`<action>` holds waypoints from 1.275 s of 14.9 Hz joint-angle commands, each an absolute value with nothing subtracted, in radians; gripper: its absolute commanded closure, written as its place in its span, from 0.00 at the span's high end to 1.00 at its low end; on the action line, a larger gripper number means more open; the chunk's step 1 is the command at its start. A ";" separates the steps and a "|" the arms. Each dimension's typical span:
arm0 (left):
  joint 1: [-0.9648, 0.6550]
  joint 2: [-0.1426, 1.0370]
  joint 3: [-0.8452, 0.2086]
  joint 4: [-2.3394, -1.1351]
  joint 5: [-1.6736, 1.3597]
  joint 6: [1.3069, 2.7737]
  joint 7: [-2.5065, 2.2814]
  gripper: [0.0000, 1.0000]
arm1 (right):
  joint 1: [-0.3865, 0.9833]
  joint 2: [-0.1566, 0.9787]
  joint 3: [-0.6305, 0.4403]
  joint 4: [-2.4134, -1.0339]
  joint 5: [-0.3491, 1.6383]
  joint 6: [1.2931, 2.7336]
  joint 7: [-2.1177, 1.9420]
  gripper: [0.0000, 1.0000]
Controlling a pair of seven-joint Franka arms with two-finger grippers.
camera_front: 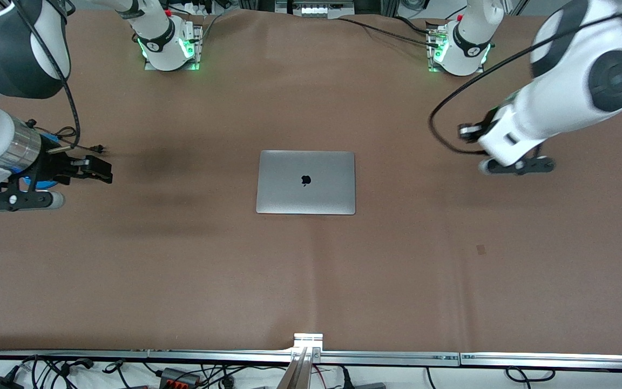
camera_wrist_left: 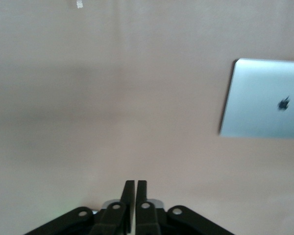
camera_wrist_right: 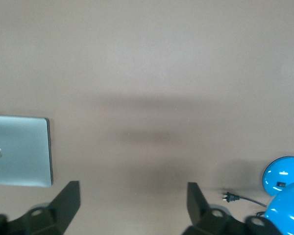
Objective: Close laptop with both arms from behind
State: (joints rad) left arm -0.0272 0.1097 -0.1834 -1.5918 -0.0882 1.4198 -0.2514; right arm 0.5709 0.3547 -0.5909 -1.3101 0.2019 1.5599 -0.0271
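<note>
Front view: you are looking at the laptop (camera_front: 305, 182) lying shut in the middle of the frame on the brown table (camera_front: 311, 281), its dark logo facing up. The right gripper (camera_front: 95, 168) is hanging over the table at the frame's left edge, a blue object (camera_front: 46, 182) beside it. The left gripper (camera_front: 516, 165) is hovering at the frame's right.

Left wrist view: you are seeing the left gripper (camera_wrist_left: 135, 196) at the bottom centre, its fingers pressed together on nothing. The laptop (camera_wrist_left: 262, 99) is sitting at the right edge.

Right wrist view: the right gripper (camera_wrist_right: 133, 200) is showing its fingers (camera_wrist_right: 68, 198) spread wide apart at the bottom. The laptop (camera_wrist_right: 19, 150) is lying at the left edge; the blue object (camera_wrist_right: 284, 191) and a plug (camera_wrist_right: 229, 197) are sitting at the lower right.
</note>
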 commanded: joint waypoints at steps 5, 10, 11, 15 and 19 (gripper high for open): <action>-0.020 0.081 -0.092 -1.568 -0.006 1.426 -0.071 1.00 | 0.220 0.296 -0.246 -1.270 0.073 1.588 0.006 1.00; -0.003 -0.024 -0.083 -1.727 0.018 1.615 -0.089 1.00 | -0.018 0.242 -0.005 -1.353 0.026 1.654 -0.009 1.00; 0.005 -0.022 -0.077 -1.721 0.018 1.605 -0.090 1.00 | -0.018 0.242 -0.003 -1.353 0.025 1.643 -0.009 1.00; 0.008 -0.020 -0.078 -1.706 0.015 1.591 -0.094 1.00 | -0.006 0.210 -0.023 -1.383 0.025 1.644 -0.014 1.00; 0.008 -0.015 -0.084 -1.697 0.015 1.586 -0.097 1.00 | -0.006 0.155 -0.023 -1.471 0.002 1.650 -0.012 1.00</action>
